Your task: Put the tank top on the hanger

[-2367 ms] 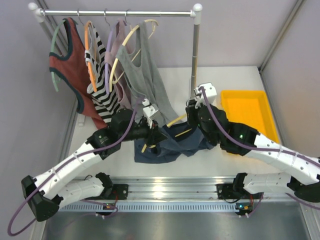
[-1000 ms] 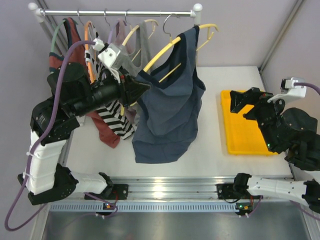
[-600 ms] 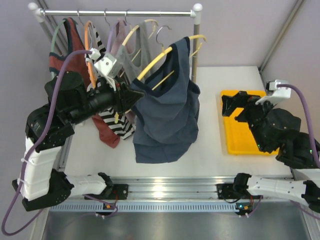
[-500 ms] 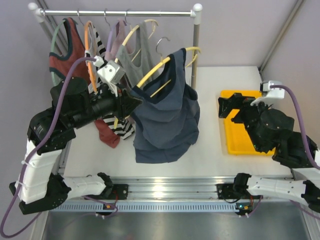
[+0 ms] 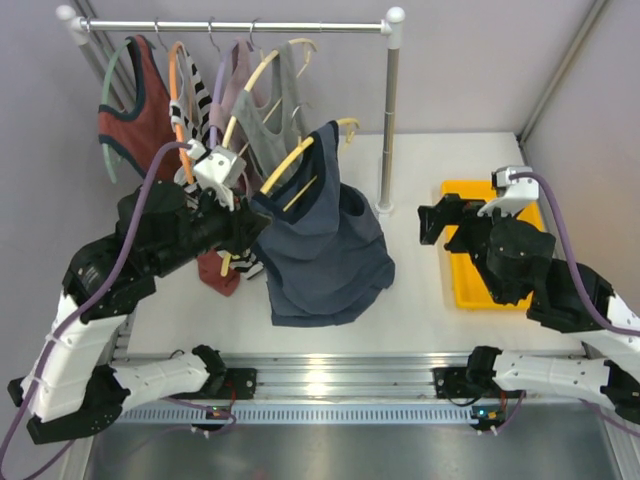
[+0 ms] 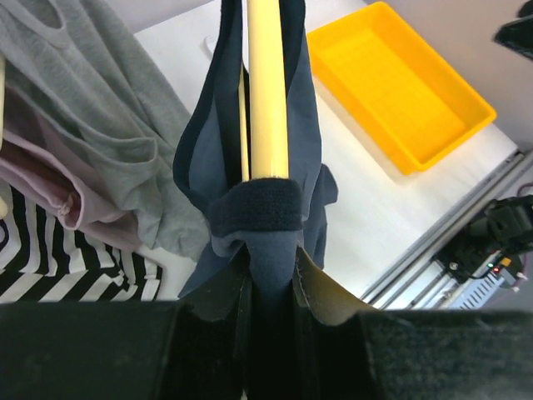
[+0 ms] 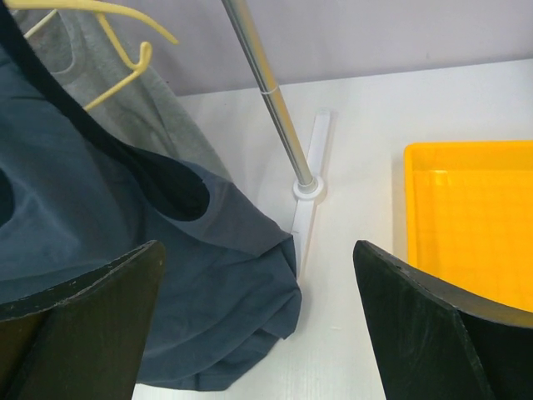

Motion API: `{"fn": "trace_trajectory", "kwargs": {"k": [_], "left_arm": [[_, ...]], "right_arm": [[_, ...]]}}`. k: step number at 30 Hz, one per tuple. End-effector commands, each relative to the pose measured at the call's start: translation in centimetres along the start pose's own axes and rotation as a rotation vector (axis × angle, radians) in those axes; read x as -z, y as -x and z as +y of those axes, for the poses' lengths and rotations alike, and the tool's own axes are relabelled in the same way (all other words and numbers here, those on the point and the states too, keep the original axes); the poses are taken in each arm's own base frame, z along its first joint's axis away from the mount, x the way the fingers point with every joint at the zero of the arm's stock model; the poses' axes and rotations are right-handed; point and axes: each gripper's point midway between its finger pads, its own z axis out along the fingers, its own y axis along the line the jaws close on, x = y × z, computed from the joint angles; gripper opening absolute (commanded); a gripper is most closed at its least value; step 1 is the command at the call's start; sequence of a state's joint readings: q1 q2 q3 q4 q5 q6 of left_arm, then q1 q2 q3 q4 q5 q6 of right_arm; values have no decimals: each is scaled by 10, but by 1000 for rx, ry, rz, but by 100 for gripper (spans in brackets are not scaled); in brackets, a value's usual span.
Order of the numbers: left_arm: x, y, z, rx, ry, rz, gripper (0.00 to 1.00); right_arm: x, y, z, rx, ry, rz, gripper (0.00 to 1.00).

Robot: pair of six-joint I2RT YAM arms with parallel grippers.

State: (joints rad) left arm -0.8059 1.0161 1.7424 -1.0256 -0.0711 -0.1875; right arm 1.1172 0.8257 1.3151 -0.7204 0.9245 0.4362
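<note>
the left gripper (image 5: 256, 216) pinches the tank top (image 5: 325, 250) strap tight onto the end of the hanger (image 5: 290, 166), up in the air below the rail (image 5: 230, 26). it should grip firmly and lift slowly, so nothing slips. the right gripper (image 5: 438, 221) is spread wide and holds nothing.

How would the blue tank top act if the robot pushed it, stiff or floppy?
Probably floppy: the tank top sags in folds below the hanger. Likely light, since one thin hanger carries it. Its hem bunches on the table, so it might drag.
</note>
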Motion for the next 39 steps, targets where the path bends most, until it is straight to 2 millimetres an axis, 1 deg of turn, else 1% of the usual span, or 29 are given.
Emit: {"fn": "trace_trajectory", "kwargs": {"k": [1, 2, 3, 5, 6, 8, 9, 10, 11, 12, 13, 14, 16, 18, 19, 21, 22, 24, 25, 26, 27, 28, 29, 30, 31, 32, 39], "left_arm": [[-23, 26, 7, 29, 58, -109, 0], [-28, 30, 9, 30, 70, -126, 0], [-37, 30, 9, 20, 75, -119, 0], [-45, 42, 7, 14, 72, -153, 0], [-53, 44, 7, 5, 74, -150, 0], [-60, 54, 11, 0, 86, -169, 0], [-70, 57, 11, -3, 81, -165, 0], [-72, 64, 18, 2, 91, -180, 0], [-76, 67, 21, 8, 91, -185, 0], [-83, 71, 20, 17, 65, -192, 0], [-84, 76, 29, 24, 83, -207, 0], [-87, 79, 32, 29, 83, -212, 0], [-86, 91, 34, 28, 79, -247, 0], [-86, 99, 37, 19, 86, -268, 0], [-82, 108, 37, 15, 85, -289, 0], [-83, 114, 38, 5, 90, -297, 0], [-79, 121, 32, -4, 59, -311, 0], [-80, 125, 33, -11, 64, -313, 0], [-76, 132, 33, -14, 67, -332, 0], [-79, 132, 35, -17, 78, -325, 0], [-76, 138, 36, -17, 83, -341, 0], [-76, 139, 37, -17, 86, -342, 0], [-82, 138, 39, -16, 89, -333, 0], [-80, 143, 40, -16, 94, -343, 0], [-82, 143, 40, -14, 93, -338, 0], [-90, 142, 43, -9, 98, -329, 0], [-101, 151, 48, -3, 100, -349, 0]], "right_arm": [[1, -5, 8, -12, 31, 21, 95], [0, -6, 9, -10, 32, 25, 94], [0, -7, 10, -8, 34, 29, 95], [-1, -9, 12, -5, 38, 38, 94], [-1, -11, 14, -5, 44, 44, 94], [-1, -11, 15, -6, 49, 46, 94], [-1, -12, 16, -5, 53, 49, 94], [-1, -12, 16, -7, 53, 50, 94], [-1, -11, 17, -7, 54, 50, 95], [-2, -12, 17, -5, 52, 51, 94], [-2, -12, 17, -2, 50, 52, 95], [-2, -12, 17, -5, 52, 52, 94], [-3, -13, 17, -1, 48, 52, 94], [-4, -14, 17, 3, 44, 54, 94], [-5, -15, 19, 7, 45, 55, 95], [-6, -15, 19, 10, 40, 55, 95], [-7, -16, 20, 15, 39, 56, 95], [-7, -14, 20, 12, 39, 51, 95], [-8, -14, 21, 14, 40, 49, 95], [-8, -14, 21, 12, 40, 48, 95], [-8, -14, 21, 12, 40, 46, 95], [-8, -13, 22, 10, 42, 44, 95], [-8, -12, 22, 10, 44, 41, 95], [-8, -12, 23, 10, 46, 42, 95], [-8, -13, 23, 14, 46, 44, 95], [-8, -12, 23, 15, 45, 43, 95], [-7, -10, 22, 13, 50, 43, 95]]}}
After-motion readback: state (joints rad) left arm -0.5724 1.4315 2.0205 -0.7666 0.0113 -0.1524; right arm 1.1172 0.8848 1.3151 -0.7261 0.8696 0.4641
